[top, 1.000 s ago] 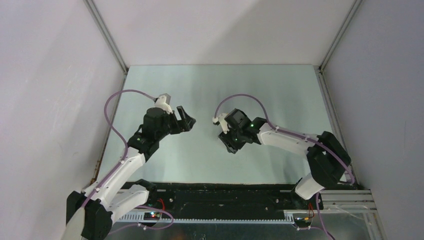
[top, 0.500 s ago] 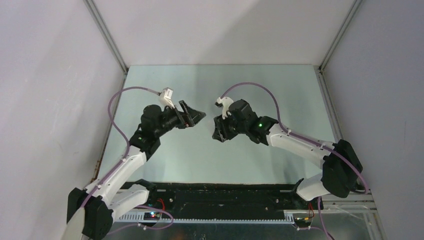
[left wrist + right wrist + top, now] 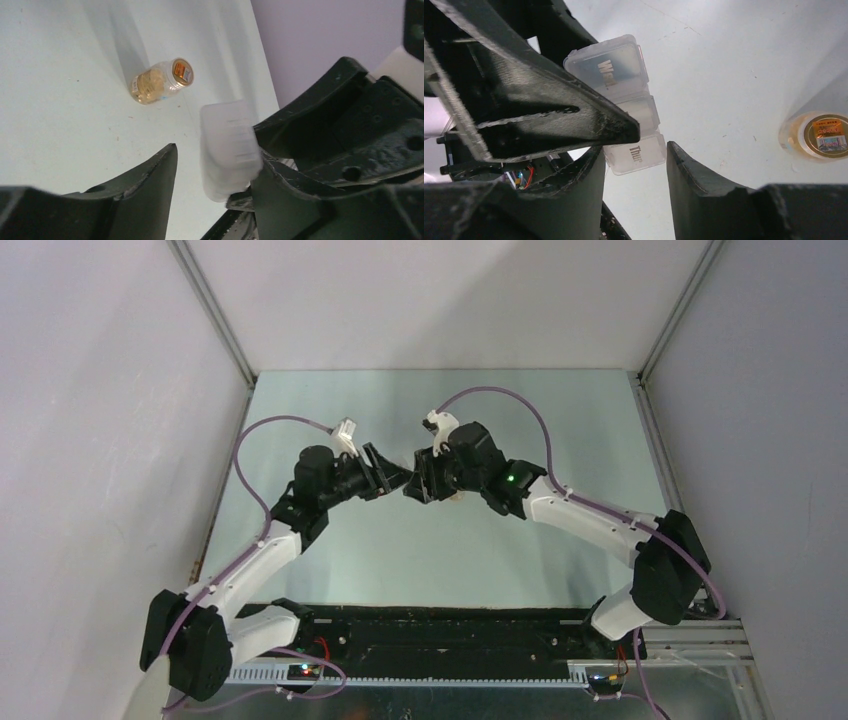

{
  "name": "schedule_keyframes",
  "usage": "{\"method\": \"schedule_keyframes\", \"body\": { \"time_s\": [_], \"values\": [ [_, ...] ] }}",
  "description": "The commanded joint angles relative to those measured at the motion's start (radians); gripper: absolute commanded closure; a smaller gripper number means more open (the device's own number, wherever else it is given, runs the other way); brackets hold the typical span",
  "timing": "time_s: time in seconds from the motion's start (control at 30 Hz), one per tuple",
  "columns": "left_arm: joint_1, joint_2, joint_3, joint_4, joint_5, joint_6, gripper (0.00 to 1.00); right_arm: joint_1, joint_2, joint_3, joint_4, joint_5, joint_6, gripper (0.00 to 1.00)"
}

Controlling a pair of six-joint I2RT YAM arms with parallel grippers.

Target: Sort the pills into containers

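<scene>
Right gripper (image 3: 634, 160) pinches the white translucent plastic pill box (image 3: 636, 112) by its "Thu" end. Its long axis points into the parted jaws of the left gripper (image 3: 215, 152).

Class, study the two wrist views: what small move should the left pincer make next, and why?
Probably close the left pincer onto the pill box. The right pincer grips the box at its Thu end. The box sits between the left fingers, but one left finger stands apart from it, so the left side does not seem to have a firm hold yet.
</scene>
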Motion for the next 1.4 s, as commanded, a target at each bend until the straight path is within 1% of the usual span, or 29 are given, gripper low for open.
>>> {"method": "schedule_keyframes", "body": {
  "time_s": [0.0,0.03,0.07,0.1,0.13,0.17,0.2,0.23,0.27,0.3,0.33,0.37,0.4,0.47,0.57,0.67,0.73,0.77,0.83,0.93,1.03,1.17,1.27,1.37],
  "values": [
    [-0.005,0.002,0.021,0.011,0.016,-0.026,0.46,-0.001,0.028,0.061,0.050,0.003,0.040,0.55],
    [-0.005,0.006,0.024,0.006,0.015,-0.025,0.49,-0.001,0.036,0.063,0.048,0.004,0.041,0.55],
    [-0.005,0.009,0.025,0.001,0.015,-0.024,0.55,-0.002,0.039,0.070,0.043,0.008,0.046,0.54],
    [-0.005,0.015,0.028,0.000,0.018,-0.025,0.59,-0.004,0.047,0.074,0.039,0.009,0.051,0.54],
    [-0.005,0.018,0.028,-0.001,0.020,-0.027,0.67,-0.006,0.050,0.083,0.030,0.010,0.062,0.53],
    [-0.005,0.024,0.029,0.002,0.025,-0.028,0.71,-0.009,0.060,0.089,0.024,0.014,0.075,0.52],
    [-0.005,0.028,0.030,0.004,0.028,-0.033,0.78,-0.010,0.070,0.100,0.010,0.022,0.083,0.48],
    [-0.005,0.034,0.032,0.005,0.032,-0.040,0.82,-0.012,0.075,0.106,0.004,0.024,0.089,0.46],
    [-0.005,0.036,0.034,0.005,0.034,-0.044,0.91,-0.012,0.081,0.116,-0.009,0.034,0.092,0.38],
    [-0.005,0.042,0.038,0.001,0.035,-0.047,0.95,-0.012,0.083,0.121,-0.014,0.037,0.097,0.34],
    [-0.005,0.044,0.042,-0.002,0.033,-0.046,0.99,-0.010,0.083,0.125,-0.024,0.043,0.096,0.23],
    [-0.004,0.045,0.051,-0.016,0.030,-0.043,1.00,-0.009,0.082,0.128,-0.028,0.046,0.089,0.18],
    [0.000,0.045,0.056,-0.026,0.019,-0.041,1.00,-0.008,0.080,0.129,-0.038,0.050,0.080,0.09],
    [0.005,0.043,0.075,-0.059,0.002,-0.039,1.00,-0.004,0.080,0.129,-0.053,0.048,0.043,0.05],
    [0.015,0.044,0.104,-0.098,-0.008,-0.040,1.00,-0.001,0.086,0.129,-0.067,0.025,-0.010,0.05],
    [0.020,0.046,0.119,-0.111,-0.002,-0.042,1.00,-0.001,0.097,0.129,-0.052,-0.014,-0.018,0.09],
    [0.022,0.048,0.125,-0.111,0.000,-0.047,1.00,-0.002,0.106,0.130,-0.030,-0.027,-0.010,0.15],
    [0.023,0.048,0.126,-0.111,-0.001,-0.050,1.00,-0.001,0.113,0.130,-0.014,-0.033,-0.008,0.21],
    [0.025,0.050,0.132,-0.141,0.000,-0.060,1.00,0.003,0.118,0.129,0.004,-0.018,-0.012,0.27],
    [0.028,0.049,0.134,-0.156,0.008,-0.067,1.00,0.006,0.119,0.129,0.017,-0.003,-0.014,0.33],
    [0.032,0.040,0.133,-0.163,0.010,-0.059,1.00,-0.001,0.105,0.129,0.024,-0.031,-0.007,0.37],
    [0.038,0.032,0.132,-0.166,0.004,-0.041,1.00,-0.034,0.088,0.129,0.012,-0.077,0.030,0.37],
    [0.049,0.027,0.131,-0.164,0.007,-0.036,1.00,-0.058,0.077,0.117,-0.012,-0.082,0.039,0.33],
    [0.058,0.018,0.131,-0.165,0.009,-0.036,1.00,-0.083,0.062,0.104,-0.033,-0.069,0.035,0.31]
  ]
}}
